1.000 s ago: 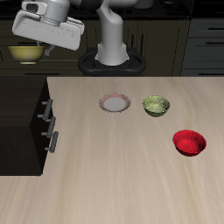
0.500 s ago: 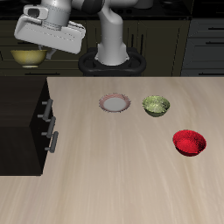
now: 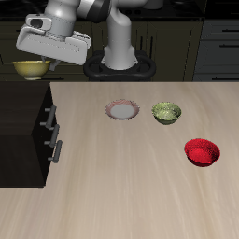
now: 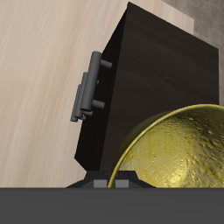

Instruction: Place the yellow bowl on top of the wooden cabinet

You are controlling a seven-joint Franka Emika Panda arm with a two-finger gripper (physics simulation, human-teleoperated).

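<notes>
I'm in the placing step now: my tool (image 3: 37, 62) is pinching the yellow bowl (image 3: 30, 68) by its rim and carrying it over the wooden cabinet (image 3: 23, 117), toward that cabinet's back end, around ten o'clock from the white plate (image 3: 123, 110) out on the tabletop (image 3: 140, 177). From the wrist view the yellow bowl (image 4: 175, 149) hangs right under me with the cabinet's dark top (image 4: 162, 79) beneath it and the three grey handles (image 4: 87, 87) showing on the front face, so I judge I'm lined up over the top rather than off its edge. The bowl looks close to the surface but I can't tell whether it's touching yet. Compared with a second ago, I've brought the bowl lower and a touch nearer the cabinet top, with the arm settling downward; the olive-green bowl (image 3: 166, 113) at three o'clock of the plate and the red bowl (image 3: 202, 151) haven't budged. Next I'd ease straight down until the base sits flat, keep it level, then spread the fingers and lift clear without dragging the rim.
</notes>
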